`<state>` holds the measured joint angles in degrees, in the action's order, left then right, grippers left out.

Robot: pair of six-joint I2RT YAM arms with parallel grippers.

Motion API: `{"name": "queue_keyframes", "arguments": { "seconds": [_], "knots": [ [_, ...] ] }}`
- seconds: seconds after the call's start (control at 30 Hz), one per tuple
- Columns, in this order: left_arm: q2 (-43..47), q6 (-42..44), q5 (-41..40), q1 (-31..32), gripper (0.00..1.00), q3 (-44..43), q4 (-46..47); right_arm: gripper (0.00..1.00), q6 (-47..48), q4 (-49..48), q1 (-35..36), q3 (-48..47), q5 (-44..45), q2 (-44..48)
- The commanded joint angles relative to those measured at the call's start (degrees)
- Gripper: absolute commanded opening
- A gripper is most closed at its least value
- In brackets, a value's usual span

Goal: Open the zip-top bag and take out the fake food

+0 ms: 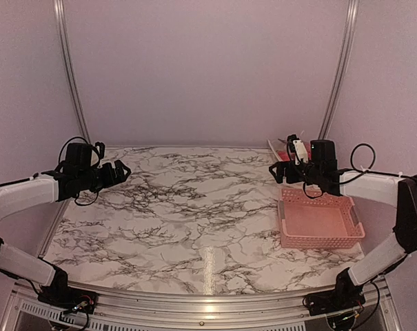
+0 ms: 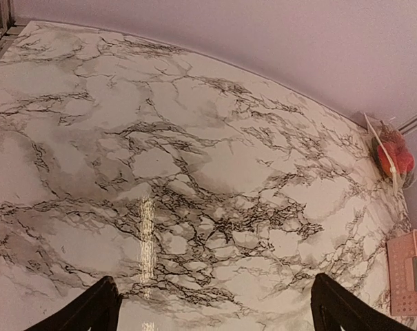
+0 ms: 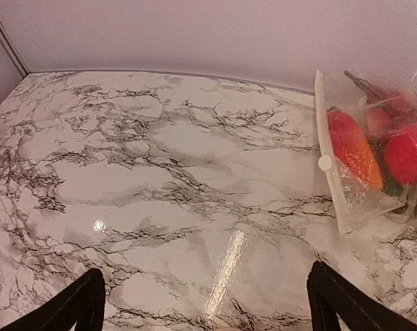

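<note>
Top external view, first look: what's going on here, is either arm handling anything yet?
Nothing is being handled yet. Both arms hover over the marble table, and the left gripper and right gripper have their fingers open and empty. The zip-top bag lies in the far right corner, just beyond the right gripper, with the fake food inside it. The pink basket sits on the right side, nearer than the bag and apart from it.

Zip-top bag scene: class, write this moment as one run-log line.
left gripper: open, empty | right gripper: open, short of bag | zip-top bag: far right corner, fake food inside | pink basket: right side, nearer than bag
</note>
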<state>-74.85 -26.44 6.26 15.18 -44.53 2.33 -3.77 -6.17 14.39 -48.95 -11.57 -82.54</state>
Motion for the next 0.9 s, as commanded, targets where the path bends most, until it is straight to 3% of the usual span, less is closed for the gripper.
{"name": "queue_keyframes", "arguments": {
  "seconds": [0.0,0.47,0.87],
  "knots": [
    [-1.42,-0.94,-0.37,1.35,0.99,1.33,2.85,0.99,3.57,3.64,1.32,-4.25,5.89,-3.39],
    [-2.63,-2.44,1.11,2.13,0.99,1.33,4.72,0.96,9.25,13.94,1.98,-23.84,21.05,-18.23],
    [-2.04,-1.82,-1.36,2.22,0.99,1.85,3.38,0.81,15.34,19.08,2.34,-44.02,32.80,-37.15]
  ]
}}
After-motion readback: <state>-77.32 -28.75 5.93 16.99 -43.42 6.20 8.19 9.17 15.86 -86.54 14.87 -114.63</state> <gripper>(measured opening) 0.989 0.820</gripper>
